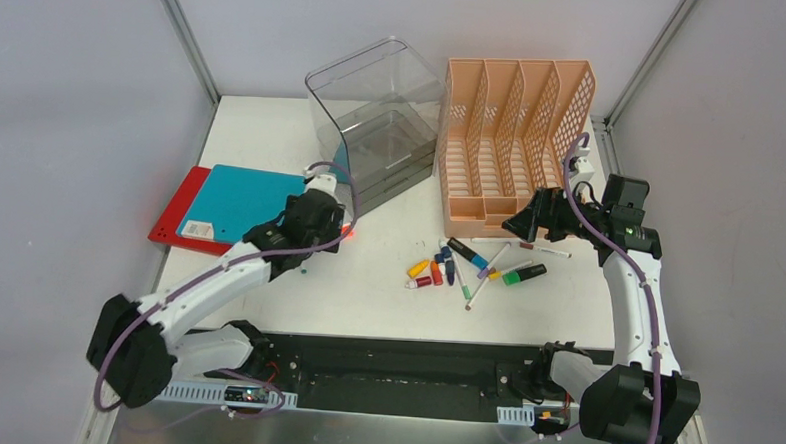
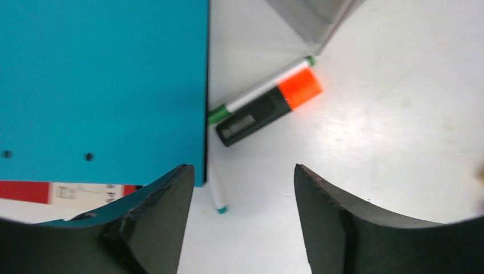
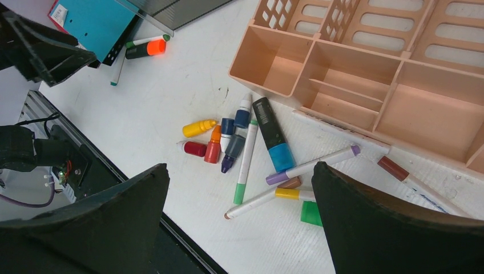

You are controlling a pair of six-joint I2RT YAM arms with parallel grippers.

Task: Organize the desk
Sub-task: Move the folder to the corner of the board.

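Desk (image 1: 366,281) is smooth, flat, white; left end effector (image 2: 240,168) and right end effector (image 3: 240,164) gape empty.

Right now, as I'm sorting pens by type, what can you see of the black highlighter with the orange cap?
The highlighter is stubby, black plastic with blurred pale lettering and a bright orange cap, closed. It lies flat and diagonal on the white desk, side by side with a green-tipped white pen, seemingly touching it, its black end just short of the teal folder.
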